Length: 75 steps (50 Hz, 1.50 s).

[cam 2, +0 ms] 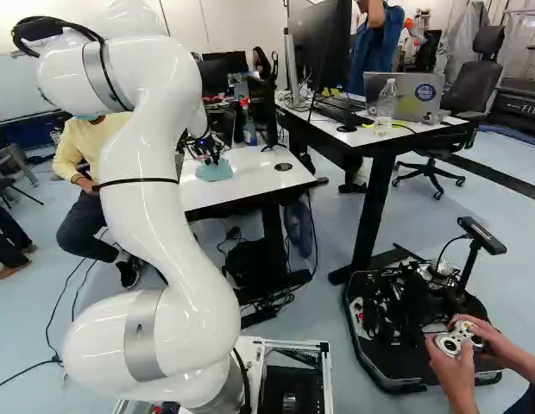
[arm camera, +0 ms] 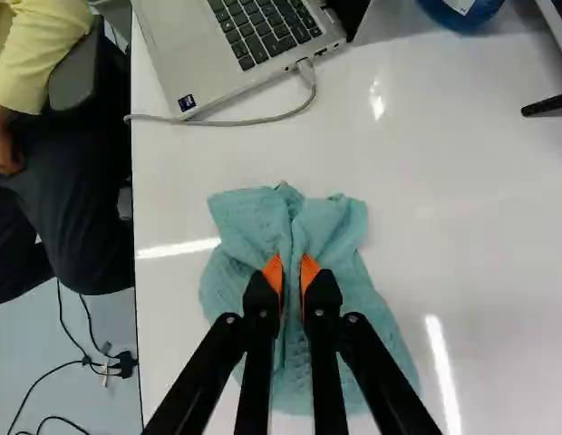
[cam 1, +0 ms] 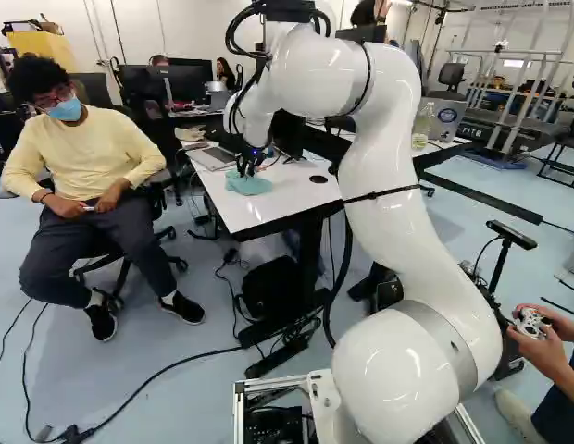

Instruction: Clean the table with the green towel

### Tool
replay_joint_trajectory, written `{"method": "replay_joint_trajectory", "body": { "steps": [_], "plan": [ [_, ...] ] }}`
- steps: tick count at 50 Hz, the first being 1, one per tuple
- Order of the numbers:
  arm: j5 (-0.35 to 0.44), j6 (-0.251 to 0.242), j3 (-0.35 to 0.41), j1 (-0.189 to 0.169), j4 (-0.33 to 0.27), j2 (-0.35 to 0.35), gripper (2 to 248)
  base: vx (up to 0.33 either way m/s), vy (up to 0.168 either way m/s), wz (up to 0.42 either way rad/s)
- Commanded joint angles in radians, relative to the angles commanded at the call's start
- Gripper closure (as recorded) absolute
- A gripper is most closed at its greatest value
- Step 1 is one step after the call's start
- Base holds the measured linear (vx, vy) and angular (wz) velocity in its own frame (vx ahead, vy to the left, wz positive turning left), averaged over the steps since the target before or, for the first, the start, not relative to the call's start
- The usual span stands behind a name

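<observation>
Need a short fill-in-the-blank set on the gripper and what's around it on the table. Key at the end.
The gripper pinches a fold of the blue-green ____.
Its pads are coloured ____.
The grey cable plugs into the side of the ____.
The table has a top coloured ____.

Missing words: towel; orange; laptop; white.

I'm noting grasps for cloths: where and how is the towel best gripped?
Probably by the towel's raised middle fold, from above, jaws astride: the rest spreads on the table, but this ridge offers two sides to pinch. The gripper holds it there.
</observation>
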Motion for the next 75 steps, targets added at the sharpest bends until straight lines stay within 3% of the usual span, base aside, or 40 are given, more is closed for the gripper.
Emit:
{"method": "replay_joint_trajectory", "body": {
  "steps": [15, 28, 43, 61, 75],
  "plan": [
    [0.0, 0.0, 0.007, 0.001, 0.0, 0.005, 206, 0.0, 0.0, 0.0],
    [0.0, 0.0, 0.068, 0.001, 0.0, 0.048, 206, 0.0, 0.0, 0.0],
    [0.0, 0.0, 0.111, -0.03, 0.0, 0.079, 206, 0.0, 0.0, 0.0],
    [0.0, 0.0, 0.065, -0.077, 0.0, 0.046, 206, 0.0, 0.0, 0.0],
    [0.0, 0.0, -0.016, -0.083, 0.0, -0.011, 206, 0.0, 0.0, 0.0]
  ]
}}
